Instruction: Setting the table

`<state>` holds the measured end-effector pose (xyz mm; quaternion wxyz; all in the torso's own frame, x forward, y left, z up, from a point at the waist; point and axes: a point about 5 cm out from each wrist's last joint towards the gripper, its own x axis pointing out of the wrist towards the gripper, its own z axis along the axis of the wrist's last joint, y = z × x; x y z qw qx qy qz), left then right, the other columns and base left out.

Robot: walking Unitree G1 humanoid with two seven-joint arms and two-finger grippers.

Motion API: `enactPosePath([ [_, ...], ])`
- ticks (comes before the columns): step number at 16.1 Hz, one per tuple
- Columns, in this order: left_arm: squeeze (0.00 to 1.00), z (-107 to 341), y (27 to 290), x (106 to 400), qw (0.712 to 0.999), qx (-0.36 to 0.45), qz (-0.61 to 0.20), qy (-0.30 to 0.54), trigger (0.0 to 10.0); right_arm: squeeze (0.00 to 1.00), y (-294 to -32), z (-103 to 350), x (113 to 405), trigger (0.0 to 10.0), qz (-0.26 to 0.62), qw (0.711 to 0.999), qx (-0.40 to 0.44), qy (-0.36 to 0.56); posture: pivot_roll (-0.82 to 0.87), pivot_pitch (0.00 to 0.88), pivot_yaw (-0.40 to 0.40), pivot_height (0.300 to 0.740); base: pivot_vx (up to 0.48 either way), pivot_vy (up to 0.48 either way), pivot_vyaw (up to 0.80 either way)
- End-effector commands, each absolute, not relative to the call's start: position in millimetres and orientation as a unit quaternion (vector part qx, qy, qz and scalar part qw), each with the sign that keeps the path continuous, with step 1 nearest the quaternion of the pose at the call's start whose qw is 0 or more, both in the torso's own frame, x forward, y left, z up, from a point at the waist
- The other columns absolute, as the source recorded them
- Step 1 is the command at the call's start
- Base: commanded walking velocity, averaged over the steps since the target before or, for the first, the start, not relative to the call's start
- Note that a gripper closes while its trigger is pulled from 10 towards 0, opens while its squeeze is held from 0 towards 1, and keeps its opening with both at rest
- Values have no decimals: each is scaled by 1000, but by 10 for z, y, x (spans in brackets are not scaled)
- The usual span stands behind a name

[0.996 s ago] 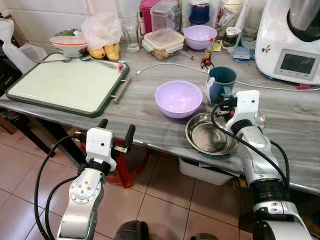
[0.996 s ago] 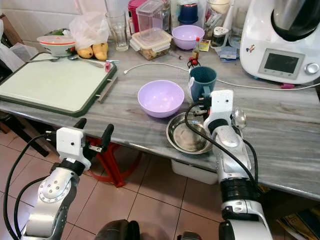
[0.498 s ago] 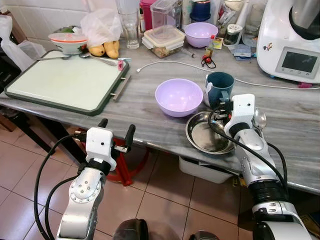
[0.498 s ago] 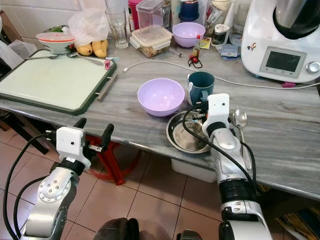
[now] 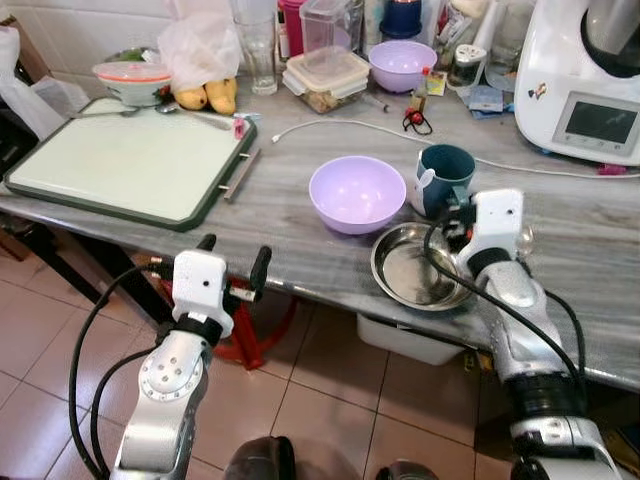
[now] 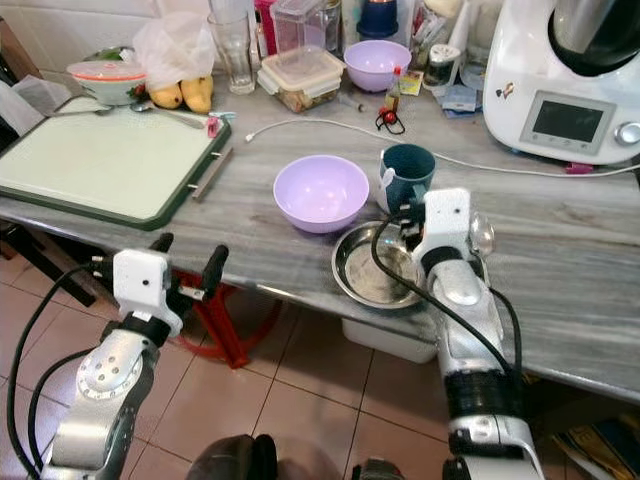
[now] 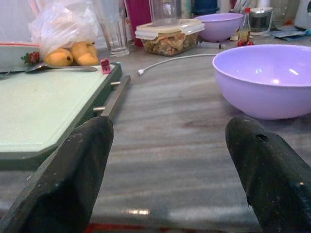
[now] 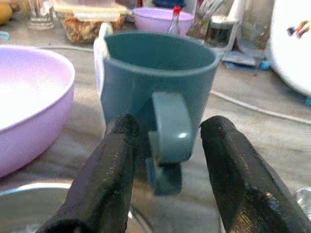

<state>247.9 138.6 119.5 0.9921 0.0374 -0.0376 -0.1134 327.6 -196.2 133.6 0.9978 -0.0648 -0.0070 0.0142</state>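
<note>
A teal mug [image 5: 445, 178] stands on the grey table [image 5: 300, 250], its handle [image 8: 167, 128] turned toward my right gripper [image 8: 170, 125]. That gripper is open, one black finger on each side of the handle, not clamped on it. A steel bowl [image 5: 418, 270] lies just under the right wrist at the table's front edge. A lavender bowl [image 5: 357, 192] sits left of the mug. A spoon [image 6: 482, 235] lies right of the wrist. My left gripper [image 5: 234, 258] is open, held in front of the table edge and a little above it.
A green-rimmed board [image 5: 130, 165] covers the table's left. Along the back are a white kitchen machine [image 5: 585, 80], a second lavender bowl [image 5: 402, 65], a food box [image 5: 325, 75], a glass [image 5: 258, 50] and a white cable [image 5: 330, 125]. A red stool [image 5: 250, 335] stands under the table.
The right wrist has shifted slightly to the right by the mug's handle. The view has shifted a little. The left arm has not moved.
</note>
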Motion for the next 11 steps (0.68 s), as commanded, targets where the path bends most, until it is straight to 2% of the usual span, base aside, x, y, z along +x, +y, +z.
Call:
enactPosePath([
  [1, 0, 1178, 1424, 2490, 993, 44, -109, -30, 10000, 1000, -1970, 1394, 3250, 10000, 10, 998, -67, -16, 27, 107, 54, 740, 0, 0, 0],
  [4, 0, 1196, 1487, 2495, 995, 44, -90, -29, 10000, 1000, -1983, 1486, 3169, 10000, 7, 998, -58, -36, 15, 121, 46, 740, 0, 0, 0],
  [5, 0, 1168, 1561, 2492, 997, 43, -61, -20, 10000, 471, -1986, 1529, 3093, 10000, 4, 997, -60, -52, 7, 121, 42, 740, 0, 0, 0],
  [6, 0, 1129, 1634, 2490, 998, 50, -29, -9, 10000, 0, -1975, 1550, 3015, 10000, -1, 996, -60, -63, 2, 120, 41, 740, 0, 0, 600],
  [7, 0, 1086, 1773, 2505, 996, 83, 45, 3, 10000, 0, -1916, 1528, 2924, 10000, -8, 997, -38, -60, -6, 112, 43, 740, 0, 0, 800],
  [8, 0, 1075, 1803, 2516, 995, 80, 60, 6, 10000, 0, -1854, 1539, 2857, 10000, -3, 997, -35, -63, -9, 107, 42, 740, 0, 0, 800],
  [11, 0, 1098, 1757, 2557, 998, 54, 45, 0, 10000, 0, -1691, 1594, 2718, 10000, 15, 995, -47, -83, -17, 74, 45, 740, 0, 0, 800],
])
